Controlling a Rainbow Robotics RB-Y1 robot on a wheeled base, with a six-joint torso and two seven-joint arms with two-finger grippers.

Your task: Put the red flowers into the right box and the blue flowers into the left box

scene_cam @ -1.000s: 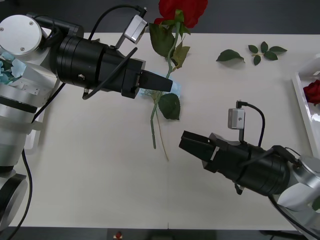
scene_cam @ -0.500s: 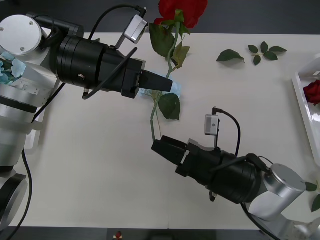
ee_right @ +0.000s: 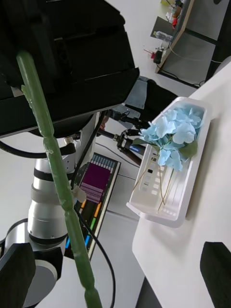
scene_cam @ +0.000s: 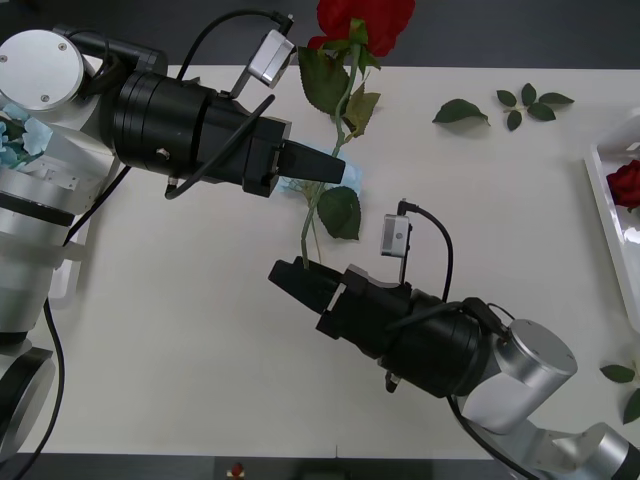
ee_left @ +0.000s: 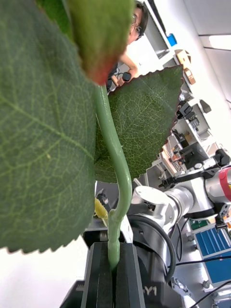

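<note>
**Rose held between two arms**

White table (scene_cam: 200,380): left claw (scene_cam: 340,170) pinches the red rose (scene_cam: 362,22) mid-stem, bloom past the far edge. Right claw (scene_cam: 285,272), fingers spread, sits at the stem's lower end.

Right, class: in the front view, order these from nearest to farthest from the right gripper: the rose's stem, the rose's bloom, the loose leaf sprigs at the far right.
1. The stem, just ahead of the right gripper.
2. The bloom, at the table's far edge.
3. The leaf sprigs, far right.
</note>
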